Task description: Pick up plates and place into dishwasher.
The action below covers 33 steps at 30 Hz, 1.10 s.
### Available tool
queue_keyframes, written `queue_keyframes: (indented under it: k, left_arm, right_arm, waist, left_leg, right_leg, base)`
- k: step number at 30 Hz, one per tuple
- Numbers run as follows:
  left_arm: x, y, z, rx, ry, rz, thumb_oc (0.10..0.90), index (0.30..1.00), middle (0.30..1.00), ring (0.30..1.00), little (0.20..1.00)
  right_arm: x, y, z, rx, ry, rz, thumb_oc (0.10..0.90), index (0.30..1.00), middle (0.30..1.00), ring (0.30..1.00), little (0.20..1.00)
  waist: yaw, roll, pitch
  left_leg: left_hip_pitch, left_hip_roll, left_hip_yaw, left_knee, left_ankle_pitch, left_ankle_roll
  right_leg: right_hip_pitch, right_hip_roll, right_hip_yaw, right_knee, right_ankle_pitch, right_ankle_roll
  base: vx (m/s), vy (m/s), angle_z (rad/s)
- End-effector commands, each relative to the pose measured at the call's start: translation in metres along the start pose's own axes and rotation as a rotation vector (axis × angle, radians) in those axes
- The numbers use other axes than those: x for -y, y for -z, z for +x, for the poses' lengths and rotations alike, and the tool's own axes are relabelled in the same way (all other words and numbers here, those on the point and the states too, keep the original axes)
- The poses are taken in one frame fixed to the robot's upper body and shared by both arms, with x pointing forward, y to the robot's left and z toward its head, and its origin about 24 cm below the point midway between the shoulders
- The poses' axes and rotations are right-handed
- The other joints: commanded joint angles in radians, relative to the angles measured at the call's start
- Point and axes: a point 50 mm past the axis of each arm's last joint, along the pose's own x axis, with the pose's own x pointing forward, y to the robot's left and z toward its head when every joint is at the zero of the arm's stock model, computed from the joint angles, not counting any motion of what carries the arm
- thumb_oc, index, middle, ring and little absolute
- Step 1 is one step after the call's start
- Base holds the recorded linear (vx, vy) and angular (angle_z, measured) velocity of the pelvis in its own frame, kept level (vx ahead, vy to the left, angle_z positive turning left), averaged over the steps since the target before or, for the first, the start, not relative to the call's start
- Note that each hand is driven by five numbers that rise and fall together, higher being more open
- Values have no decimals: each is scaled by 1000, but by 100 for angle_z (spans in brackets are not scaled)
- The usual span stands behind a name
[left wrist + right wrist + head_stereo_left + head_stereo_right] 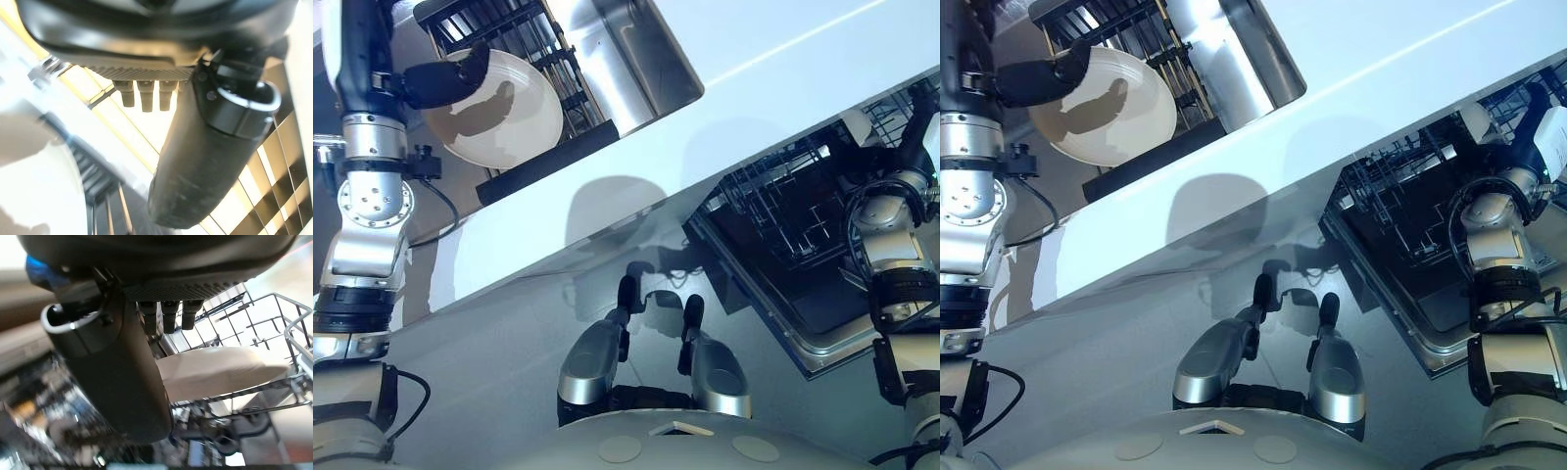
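Kitchen: counter, sink, dishwasher rack.

2 plates, 2 racks

Head stereo pair: 2 views from the robot's head, looking steeply down across the white counter from a little apart. Both share the same scene: the dish rack and plate toward the robot's left, the sink around them, and the open dishwasher rack toward the right.

Left wrist view: set on the left wrist, facing along the left hand from very close; rack bars and the plate's pale surface show past it.

Right wrist view: set on the right wrist, facing along the right hand, very close, into the dishwasher's wire basket, where a second plate sits.
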Motion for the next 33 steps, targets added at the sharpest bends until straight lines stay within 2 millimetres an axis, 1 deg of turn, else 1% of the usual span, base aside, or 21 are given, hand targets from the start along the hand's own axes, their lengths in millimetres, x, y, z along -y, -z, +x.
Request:
queue_keyframes:
  k: [1, 3, 7, 10, 11, 13, 15, 17, 20, 22, 25, 27, 28, 30, 31, 33]
  left_arm:
    - [-38, -15, 1, 88, -146, 106, 800, 900, 900, 900, 900]
    - [-43, -10, -2, 59, -156, 138, 800, 900, 900, 900, 900]
    - [-52, 9, -12, -60, -139, 219, 800, 900, 900, 900, 900]
    - [-63, 38, -27, -259, -88, 290, 800, 900, 900, 900, 900]
    - [-64, 42, -29, -292, -74, 289, 800, 900, 900, 900, 900]
    - [-67, 57, -39, -392, -29, 302, 800, 900, 900, 900, 900]
    - [-68, 74, -53, -516, 30, 278, 800, 900, 900, 900, 900]
    - [-68, 81, -58, -567, 53, 269, 800, 900, 900, 900, 900]
    - [-66, 95, -71, -667, 96, 266, 800, 900, 900, 900, 900]
    - [-65, 103, -78, -723, 135, 298, 800, 900, 900, 900, 900]
    - [-68, 106, -82, -723, 156, 397, 800, 900, 900, 900, 900]
    - [-74, 99, -78, -641, 107, 491, 800, 900, 900, 900, 900]
    - [-81, 91, -75, -566, 25, 529, 800, 900, 900, 900, 900]
    - [-85, 84, -73, -498, -37, 525, 800, 900, 900, 900, 900]
    - [-90, 77, -72, -458, -84, 507, 800, 900, 900, 900, 900]
    - [-93, 72, -74, -440, -110, 487, 800, 900, 900, 900, 900]
  right_arm:
    - [26, -4, -4, 144, 126, 36, 800, 900, 900, 900, 900]
    - [28, 0, -9, 152, 125, 54, 800, 900, 900, 900, 900]
    - [33, 5, -16, 171, 117, 76, 800, 900, 900, 900, 900]
    - [39, 6, -20, 201, 108, 88, 800, 900, 900, 900, 900]
    - [39, 6, -21, 205, 107, 91, 800, 900, 900, 900, 900]
    - [43, 2, -23, 227, 108, 108, 800, 900, 900, 900, 900]
    - [48, -5, -25, 264, 117, 139, 800, 900, 900, 900, 900]
    - [50, -8, -27, 287, 126, 157, 800, 900, 900, 900, 900]
    - [55, -21, -30, 348, 148, 207, 800, 900, 900, 900, 900]
    - [56, -27, -33, 386, 154, 231, 800, 900, 900, 900, 900]
    - [56, -34, -37, 427, 149, 243, 800, 900, 900, 900, 900]
    - [56, -35, -39, 450, 144, 229, 800, 900, 900, 900, 900]
    - [56, -31, -42, 452, 134, 214, 800, 900, 900, 900, 900]
    - [55, -27, -44, 447, 122, 203, 800, 900, 900, 900, 900]
    - [53, -19, -46, 433, 109, 189, 800, 900, 900, 900, 900]
    - [52, -13, -48, 412, 94, 185, 800, 900, 900, 900, 900]
  waist:
    - [-19, -9, -232]
    - [-24, -8, -247]
    - [-29, -8, -273]
    - [-33, -7, -297]
    - [-34, -7, -297]
    - [-37, -7, -303]
    - [-43, -7, -309]
    - [-44, -7, -311]
    - [-51, -8, -314]
    - [-54, -8, -317]
    - [-56, -9, -320]
    - [-57, -13, -324]
    - [-56, -16, -329]
    - [-55, -19, -333]
    - [-52, -21, -340]
    - [-50, -24, -347]
  left_leg:
    - [36, -45, 46, 34, -163, 6]
    - [46, -47, 49, 35, -171, 8]
    - [62, -50, 54, 32, -180, 12]
    - [76, -51, 59, 27, -185, 15]
    - [73, -50, 62, 29, -179, 16]
    - [82, -49, 66, 26, -182, 19]
    - [92, -49, 70, 23, -185, 22]
    - [95, -49, 73, 22, -187, 25]
    - [102, -50, 76, 18, -189, 30]
    - [104, -52, 79, 15, -191, 33]
    - [106, -53, 80, 11, -190, 37]
    - [108, -54, 83, 7, -191, 38]
    - [108, -55, 85, 6, -192, 39]
    - [110, -55, 86, 3, -193, 40]
    - [111, -54, 88, -2, -193, 39]
    - [113, -53, 87, -8, -191, 38]
  right_leg:
    - [-77, 49, 11, 175, -172, -21]
    - [-68, 48, 13, 171, -174, -20]
    - [-51, 47, 20, 157, -175, -15]
    - [-37, 47, 25, 144, -172, -9]
    - [-39, 48, 25, 142, -163, -9]
    - [-32, 48, 27, 139, -164, -6]
    - [-26, 48, 30, 137, -164, -1]
    - [-24, 49, 31, 135, -164, 1]
    - [-21, 50, 36, 133, -163, 5]
    - [-22, 51, 38, 133, -164, 9]
    - [-23, 52, 41, 129, -161, 11]
    - [-21, 54, 43, 122, -160, 12]
    - [-20, 55, 45, 116, -158, 11]
    - [-18, 56, 46, 110, -157, 10]
    - [-16, 57, 45, 101, -155, 9]
    - [-12, 58, 42, 94, -154, 8]
  base:
    - [0, 55, -4]
    - [5, 60, -6]
    - [14, 52, -11]
    - [10, 53, -10]
    - [-17, 46, -12]
    - [-1, 48, -10]
    - [13, 60, -14]
    - [4, 38, -7]
    - [-1, 47, -5]
    - [-10, 43, -6]
    - [-7, 44, -4]
    - [-9, 48, -4]
    - [-9, 41, -5]
    - [-9, 36, -6]
    - [-6, 34, -5]
    - [3, 21, -4]
